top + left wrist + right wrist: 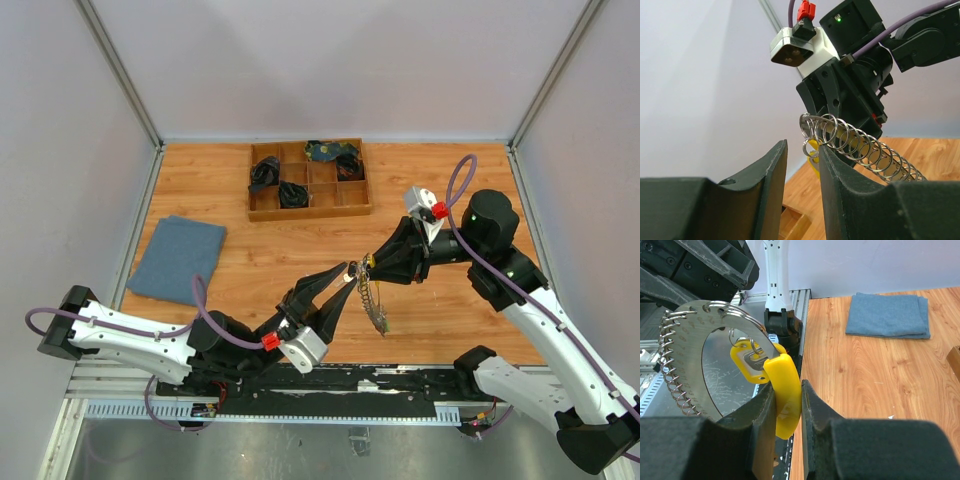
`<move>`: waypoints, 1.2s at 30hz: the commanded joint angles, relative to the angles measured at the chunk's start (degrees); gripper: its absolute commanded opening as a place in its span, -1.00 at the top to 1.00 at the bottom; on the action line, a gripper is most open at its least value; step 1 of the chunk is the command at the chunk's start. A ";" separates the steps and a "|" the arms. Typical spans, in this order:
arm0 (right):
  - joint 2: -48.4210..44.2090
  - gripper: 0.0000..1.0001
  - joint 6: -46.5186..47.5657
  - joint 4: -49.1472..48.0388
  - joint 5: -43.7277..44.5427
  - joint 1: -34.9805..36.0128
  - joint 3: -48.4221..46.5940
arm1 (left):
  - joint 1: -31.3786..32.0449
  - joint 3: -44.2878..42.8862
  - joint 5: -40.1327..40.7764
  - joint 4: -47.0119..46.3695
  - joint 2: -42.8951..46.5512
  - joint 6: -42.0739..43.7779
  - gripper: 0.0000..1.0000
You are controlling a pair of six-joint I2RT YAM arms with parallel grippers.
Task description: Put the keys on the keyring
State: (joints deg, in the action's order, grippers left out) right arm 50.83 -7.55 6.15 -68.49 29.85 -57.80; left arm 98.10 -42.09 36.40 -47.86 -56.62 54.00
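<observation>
Overhead view; close wrist views share keyring (687, 340).

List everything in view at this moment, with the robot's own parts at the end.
table: one, wood-brown, under everything
cloth: one, blue, folded, left side of the table
tray: one, wooden with compartments, back centre
black bundles: three, black, in tray compartments
dark patterned item: one, blue-green, back tray compartment
keyring: one, silver, held up between the arms
yellow tabs: two, yellow, on the keyring
small rings: many, silver, along the keyring's edge
small piece: one, green-yellow, lowest end of the ring row; too small to identify
left gripper: black, jaws open beside the keyring
right gripper: black, jaws shut on one yellow tab
</observation>
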 commanded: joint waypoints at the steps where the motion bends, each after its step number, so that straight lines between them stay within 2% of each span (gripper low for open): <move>1: -0.73 0.99 -1.04 -2.67 -0.24 -0.63 -0.62 | 0.75 -1.64 0.39 -3.12 0.28 0.50 0.26; 36: -0.73 0.99 -1.88 -4.09 -0.31 -0.49 0.44 | 2.18 -2.04 0.99 -5.31 -0.51 2.06 0.30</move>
State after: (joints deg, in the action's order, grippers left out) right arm 50.85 -8.19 4.93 -68.47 29.85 -57.78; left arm 99.57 -42.11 36.45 -49.60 -56.82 55.46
